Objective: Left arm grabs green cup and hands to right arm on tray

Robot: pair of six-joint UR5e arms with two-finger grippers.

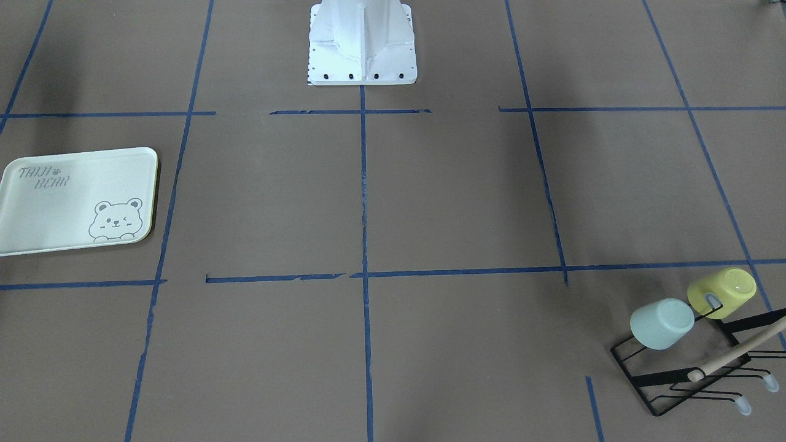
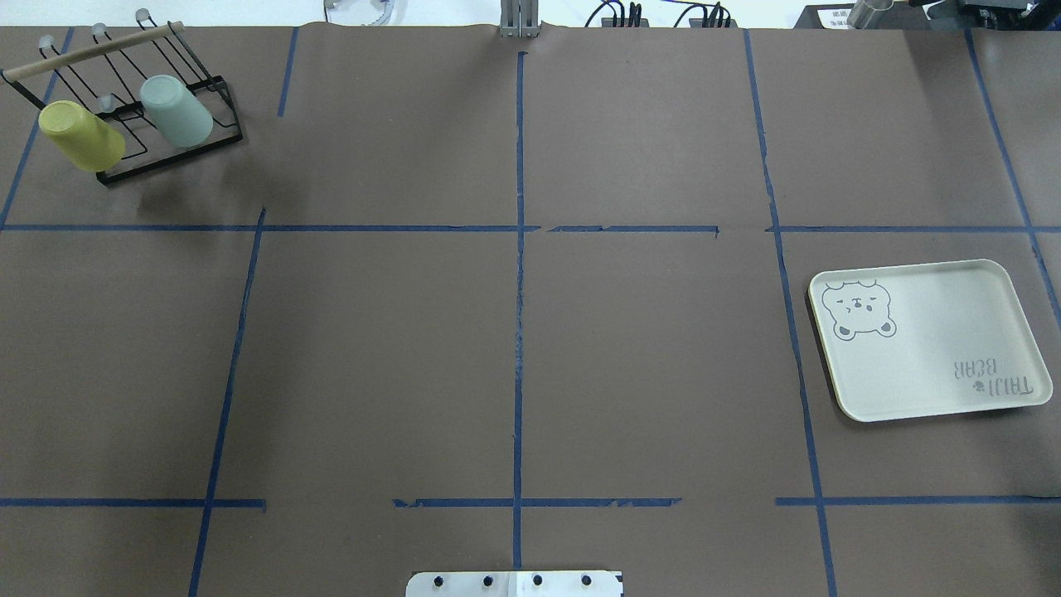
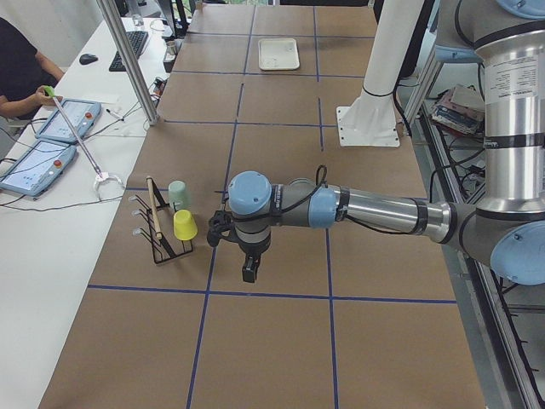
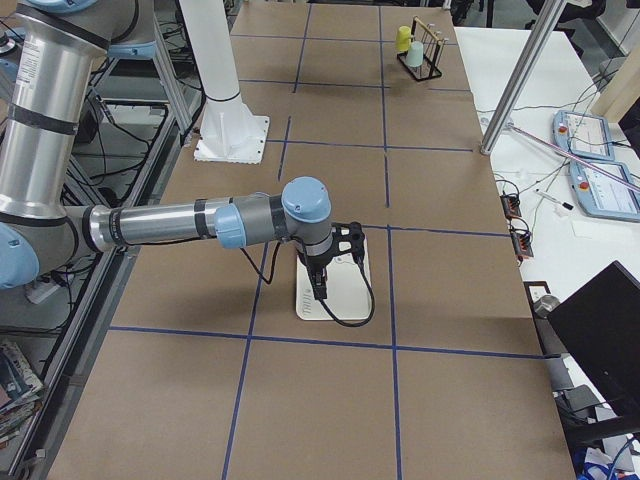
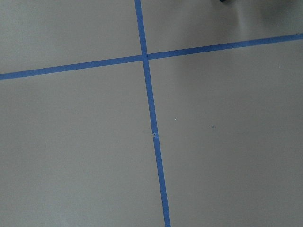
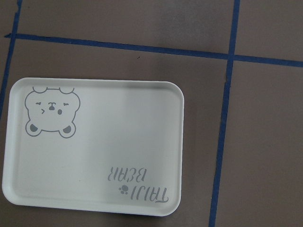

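Note:
The green cup (image 1: 662,323) hangs mouth-down on a black wire rack (image 1: 688,376) beside a yellow cup (image 1: 722,292), at the table's far left corner in the overhead view, where the green cup (image 2: 176,110) is the right-hand one. The tray (image 1: 61,215) lies empty on the robot's right side (image 2: 937,332). My left gripper (image 3: 249,271) hangs above the table a short way from the rack and the green cup (image 3: 178,193); it is open. My right gripper (image 4: 320,290) hovers over the tray (image 6: 118,142); it is open too.
The rack carries a wooden rod (image 2: 91,50). The white robot base (image 1: 362,49) stands at the table's middle edge. Blue tape lines grid the brown table. A white side desk with tablets (image 3: 51,145) and an operator lies beyond the rack.

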